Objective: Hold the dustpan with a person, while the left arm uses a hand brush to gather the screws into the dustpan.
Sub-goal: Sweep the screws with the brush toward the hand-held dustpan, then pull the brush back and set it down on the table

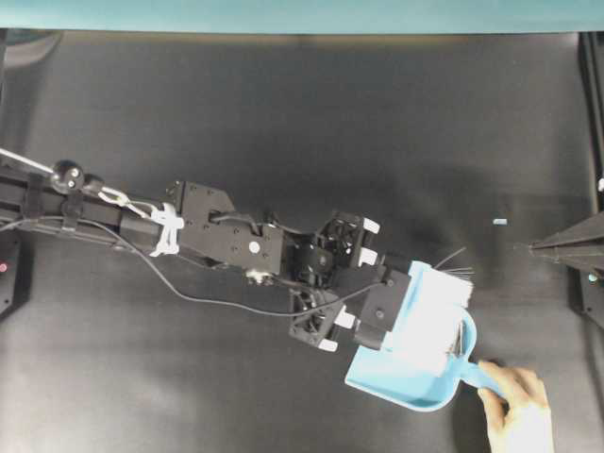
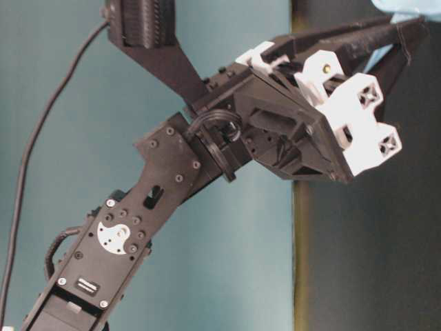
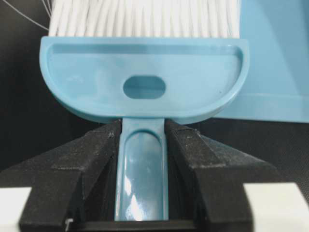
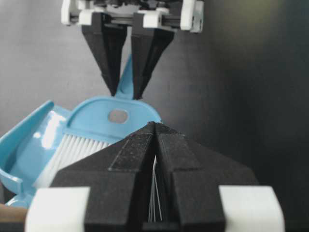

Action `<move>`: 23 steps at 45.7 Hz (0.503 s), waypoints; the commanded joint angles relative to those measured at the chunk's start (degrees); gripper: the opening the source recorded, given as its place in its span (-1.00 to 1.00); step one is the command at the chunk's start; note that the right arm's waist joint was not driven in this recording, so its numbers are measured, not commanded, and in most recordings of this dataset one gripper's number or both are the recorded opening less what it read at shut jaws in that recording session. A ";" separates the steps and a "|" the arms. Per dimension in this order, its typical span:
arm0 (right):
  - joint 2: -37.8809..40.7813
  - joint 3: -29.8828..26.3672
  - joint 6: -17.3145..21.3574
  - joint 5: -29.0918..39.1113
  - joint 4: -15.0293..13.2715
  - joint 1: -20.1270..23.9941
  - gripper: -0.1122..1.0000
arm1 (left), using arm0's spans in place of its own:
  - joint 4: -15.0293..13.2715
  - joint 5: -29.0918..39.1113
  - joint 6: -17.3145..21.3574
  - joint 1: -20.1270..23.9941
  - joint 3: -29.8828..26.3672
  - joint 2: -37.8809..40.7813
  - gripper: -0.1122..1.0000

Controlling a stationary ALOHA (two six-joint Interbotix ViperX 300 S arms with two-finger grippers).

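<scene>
My left gripper (image 1: 394,304) is shut on the thin handle (image 3: 142,174) of the light blue hand brush (image 3: 145,82). Its white bristles (image 1: 436,311) lie across the mouth of the light blue dustpan (image 1: 401,382), whose floor also shows beside the brush head (image 3: 275,58). The person's bare hand (image 1: 514,415) grips the dustpan's short handle at the lower right. Several thin stray bristles stick out over the mat by the upper end of the brush head. My right gripper (image 1: 543,247) sits shut and empty at the right edge, pointing at the brush (image 4: 116,116).
The table is covered by a black mat (image 1: 283,123). A tiny pale scrap (image 1: 500,222) lies right of the brush. A cable (image 1: 217,300) trails under the left arm. A teal wall edge (image 1: 302,14) borders the far side.
</scene>
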 commanded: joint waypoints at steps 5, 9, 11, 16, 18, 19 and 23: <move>0.18 -0.26 -0.35 -0.53 0.00 0.00 -0.80 | 0.09 -0.35 -0.26 0.18 1.93 -6.68 -0.25; 0.18 -0.18 -0.35 -0.53 -0.09 0.00 -0.80 | 0.09 -0.35 -0.35 0.18 3.96 -10.81 -0.25; 0.18 -0.26 -0.35 -0.53 -0.09 0.00 -0.80 | 0.09 -0.35 -0.35 0.18 5.01 -12.57 -0.25; 0.18 -0.26 -0.35 -0.53 -0.09 0.00 -0.80 | 0.00 -0.35 -0.62 0.18 7.56 -17.31 -0.25; 0.18 -0.26 -0.35 -0.44 -0.09 0.00 -0.80 | 0.00 -0.44 -0.79 0.09 8.79 -19.07 -0.25; 0.18 -0.26 -0.35 -0.53 -0.09 0.00 -0.80 | 0.00 -0.53 -0.88 0.09 9.49 -20.04 -0.25; 0.09 -0.18 -0.35 -0.53 -0.09 0.00 -0.80 | 0.09 -1.23 -1.14 0.18 13.54 -23.38 -0.25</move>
